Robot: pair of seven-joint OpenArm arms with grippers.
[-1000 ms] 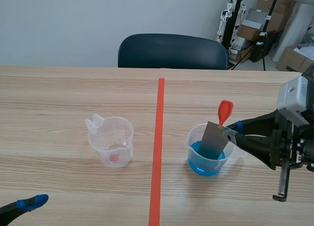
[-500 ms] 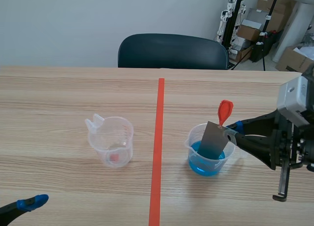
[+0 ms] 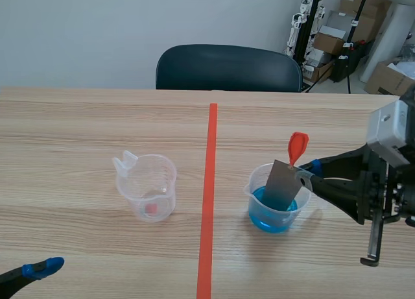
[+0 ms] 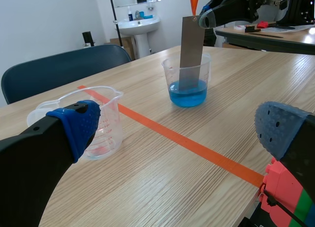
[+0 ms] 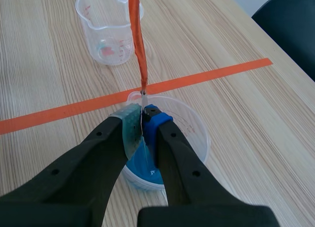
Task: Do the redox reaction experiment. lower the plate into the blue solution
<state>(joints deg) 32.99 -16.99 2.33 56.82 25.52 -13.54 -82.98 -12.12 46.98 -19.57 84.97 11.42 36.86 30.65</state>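
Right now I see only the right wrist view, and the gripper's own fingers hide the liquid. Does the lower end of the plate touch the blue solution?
Observer: Yes. In the left wrist view the plate has its lower end in the blue solution.
Operator: How much of it is under?
Observer: Only the lowest part; most of the plate stands above the surface and the rim of the cup.
Operator: Is the left arm in my way?
Observer: No. The left gripper is open and low, across the orange tape line from the cup.

Plate (image 3: pixel 283 183) in beaker (image 3: pixel 253 195) right of tape line (image 3: pixel 209 182), second beaker (image 3: pixel 148 185) left.
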